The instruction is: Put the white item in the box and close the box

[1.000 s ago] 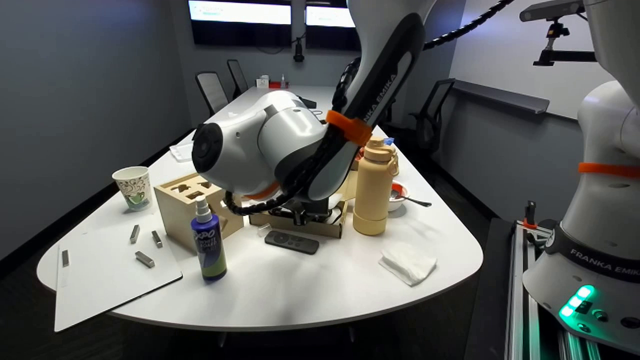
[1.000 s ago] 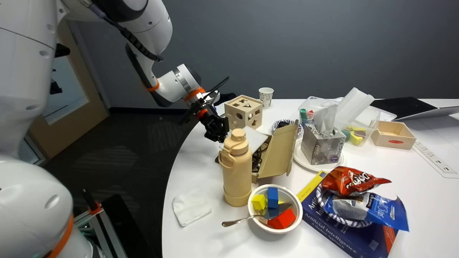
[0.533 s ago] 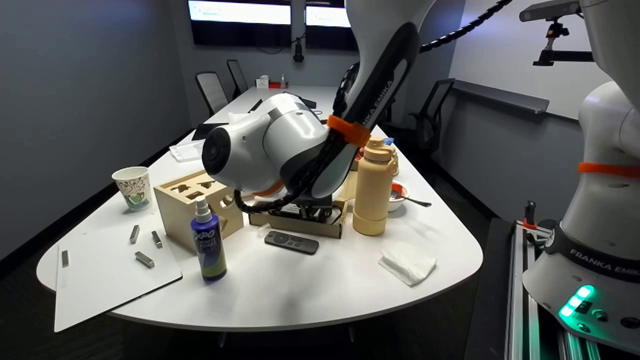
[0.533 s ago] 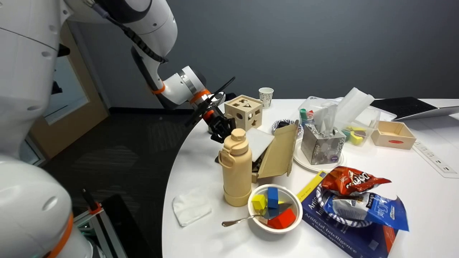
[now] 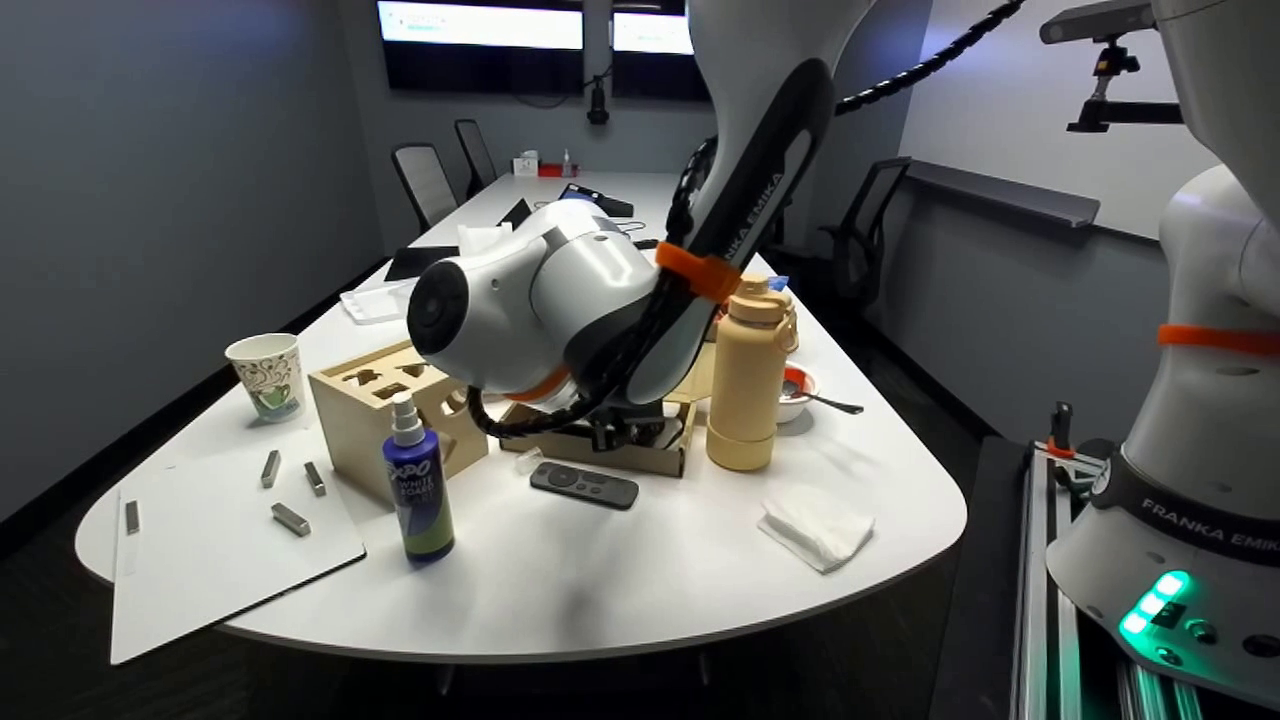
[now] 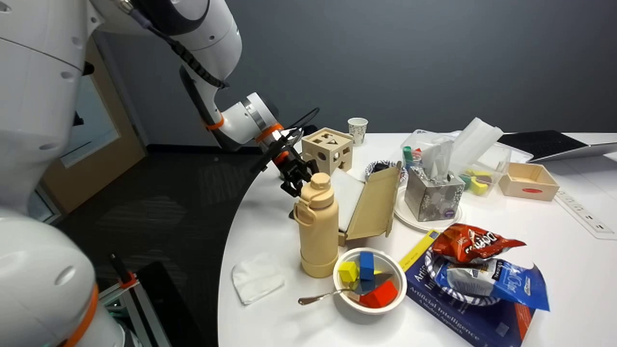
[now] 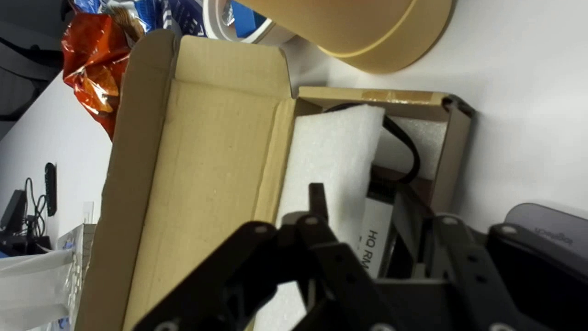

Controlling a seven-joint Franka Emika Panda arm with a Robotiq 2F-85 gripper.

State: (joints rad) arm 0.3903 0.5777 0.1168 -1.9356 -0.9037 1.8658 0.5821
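On the white desk [image 5: 640,590], a cardboard box [image 7: 452,151] is seen with its lid [image 7: 206,161] raised. Inside the box, along the lid's side, the white pad [image 7: 330,154] is laid. Close to the box, the gripper [image 7: 362,201] is held spread apart.

"EXPO" on spray bottle [image 5: 420,495]; "Artificial Intelligence" on book [image 6: 455,315]; "HQ RM" (sideways) on label [image 7: 375,230].

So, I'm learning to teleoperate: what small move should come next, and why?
Probably raise the open gripper clear of the box: the white pad seems to lie inside along the hinge side, the lid stands open, and the gripper is in the lid's likely folding path.
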